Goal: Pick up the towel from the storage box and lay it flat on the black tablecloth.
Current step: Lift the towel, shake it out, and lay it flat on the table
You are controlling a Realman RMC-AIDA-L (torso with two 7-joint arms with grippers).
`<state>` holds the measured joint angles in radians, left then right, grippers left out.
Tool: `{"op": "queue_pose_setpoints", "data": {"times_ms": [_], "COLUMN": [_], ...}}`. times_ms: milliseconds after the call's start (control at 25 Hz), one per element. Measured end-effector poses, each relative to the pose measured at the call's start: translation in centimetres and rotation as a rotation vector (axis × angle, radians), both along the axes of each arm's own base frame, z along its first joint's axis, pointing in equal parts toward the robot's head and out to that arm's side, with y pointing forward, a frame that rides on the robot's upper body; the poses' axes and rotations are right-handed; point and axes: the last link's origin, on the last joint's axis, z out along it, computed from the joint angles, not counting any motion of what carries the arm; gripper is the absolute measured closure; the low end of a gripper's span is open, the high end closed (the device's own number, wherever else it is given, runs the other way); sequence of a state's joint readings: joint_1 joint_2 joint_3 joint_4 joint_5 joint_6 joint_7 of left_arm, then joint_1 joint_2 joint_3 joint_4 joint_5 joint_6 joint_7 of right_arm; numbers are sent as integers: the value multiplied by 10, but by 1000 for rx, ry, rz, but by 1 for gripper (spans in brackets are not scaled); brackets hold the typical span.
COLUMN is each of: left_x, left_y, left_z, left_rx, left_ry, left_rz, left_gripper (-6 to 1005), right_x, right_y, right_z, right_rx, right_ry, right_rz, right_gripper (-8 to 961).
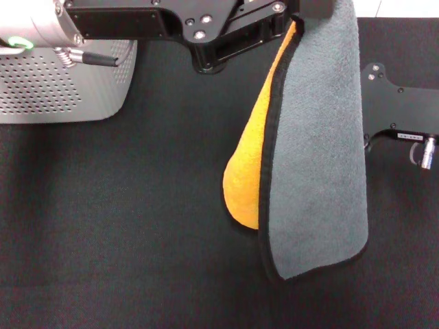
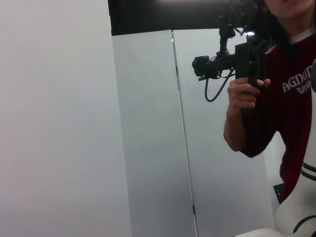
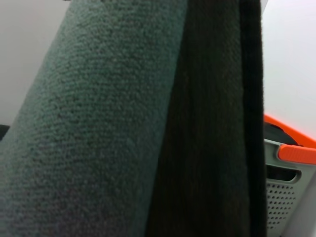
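A: Towel (image 1: 319,151) status? Where is it?

B: Hanging mid-air over the black tablecloth (image 1: 123,226), centre-right in the head view. Grey side faces cam, orange side peeks out at its 9 o'clock edge. It's out of the storage box (image 1: 62,82), which sits at 10 o'clock.

A: Who's holding it?

B: Left gripper (image 1: 291,17), reaching across at 12 o'clock. Top edge of the cloth runs up into it, so I judge it clamped on that edge, though the fingertips themselves are hidden by cloth and frame edge. Right gripper (image 1: 405,137) sits at 3 o'clock, just behind the towel; can't tell if it's open or closed. Its wrist cam is filled w/ grey plush, so the cloth hangs right in front of it.

A: Left wrist cam?

B: Just a wall and a person (image 2: 276,98) w/ a camera rig. No use.

A: How to lay it well?

B: My take: cloth's folded lengthwise, so a straight drop leaves it doubled. Better to lower till the bottom hem touches the felt, then drag toward 9 o'clock so it unrolls. Right arm could catch a free corner to spread it first. Release only once flat.
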<state>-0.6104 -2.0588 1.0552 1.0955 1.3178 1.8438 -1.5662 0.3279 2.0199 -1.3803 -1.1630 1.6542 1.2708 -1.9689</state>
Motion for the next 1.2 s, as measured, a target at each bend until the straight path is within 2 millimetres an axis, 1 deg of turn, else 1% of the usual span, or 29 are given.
{"op": "queue_pose_setpoints", "data": {"times_ms": [160, 360, 560, 720, 920, 1200], "left_x": [0, -1, -2, -2, -2, -2], "left_y": [0, 1, 2, 2, 2, 2], "left_z": [0, 0, 0, -1, -2, -2], "left_rx": [0, 0, -2, 6, 8, 6], "left_ry": [0, -2, -4, -5, -4, -3], "left_rz": [0, 4, 12, 2, -5, -4], "left_gripper": [962, 962, 962, 962, 961, 961], "right_x": [0, 5, 11, 17, 19, 21], "right_y": [-1, -5, -9, -8, -5, -5], "right_z": [0, 3, 14, 20, 16, 9], "right_rx": [-4, 1, 15, 26, 12, 20], "right_ry": [2, 11, 50, 70, 72, 60], "right_rz": [1, -16, -36, -56, -66, -26], "right_gripper": [742, 743, 747, 761, 778, 803]}}
